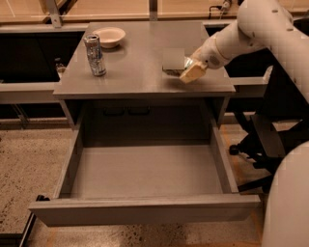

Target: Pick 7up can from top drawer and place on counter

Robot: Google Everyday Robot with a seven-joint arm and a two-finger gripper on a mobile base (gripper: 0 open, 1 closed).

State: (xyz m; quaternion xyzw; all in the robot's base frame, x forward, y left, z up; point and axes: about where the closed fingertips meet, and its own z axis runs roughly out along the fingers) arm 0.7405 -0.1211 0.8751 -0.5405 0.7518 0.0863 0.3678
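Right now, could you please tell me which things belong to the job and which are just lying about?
Job: 7up can on the counter by the claw, near its right edge; open top drawer.
Lying about: tall slim can and bowl, both on the counter's left.

the floor (21,164) was speckled terrazzo, tan and grey, filling the lower left of the frame. along the left edge ran a grey ledge (26,88) with a dark recess (29,53) above it. across the top stretched a pale tan wall panel (111,7), crossed by a slanted metal strut (54,13) in the upper left. at the right, a black chair base (256,149) stood on casters. the light was warm and dim. the gripper (192,73) hung right of centre in the upper half.
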